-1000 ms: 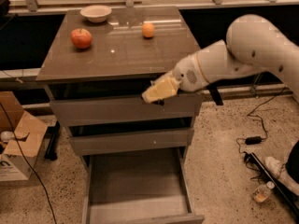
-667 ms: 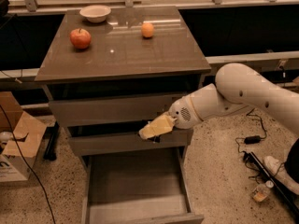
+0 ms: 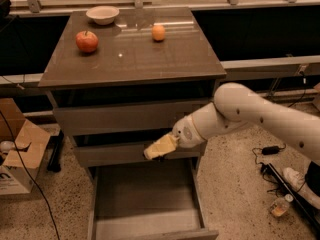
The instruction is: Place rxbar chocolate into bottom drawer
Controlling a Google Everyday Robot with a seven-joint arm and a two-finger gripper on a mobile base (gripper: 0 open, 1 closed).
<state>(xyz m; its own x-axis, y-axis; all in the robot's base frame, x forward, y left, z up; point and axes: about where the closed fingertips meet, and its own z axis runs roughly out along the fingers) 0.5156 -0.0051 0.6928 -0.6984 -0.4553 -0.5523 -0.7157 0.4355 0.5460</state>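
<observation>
Cabinet (image 3: 131, 59) fills the middle of the frame, with an apple (image 3: 87, 41), an orange (image 3: 158, 32) and a bowl (image 3: 102, 15) on its top. The bottom drawer (image 3: 145, 199) stands pulled open at lower centre. The gripper (image 3: 160, 147) hangs above it, in front of the middle drawer (image 3: 110, 153); whether it holds the bar cannot be told.

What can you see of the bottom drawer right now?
The bottom drawer, lowest of three in the grey-brown cabinet, stands pulled out. It is a wide, shallow box with low side walls and a smooth grey floor; nothing shows inside. Its front is cut by the picture's lower edge. The gripper hangs above its rear part, level with the middle drawer, not touching it.
</observation>
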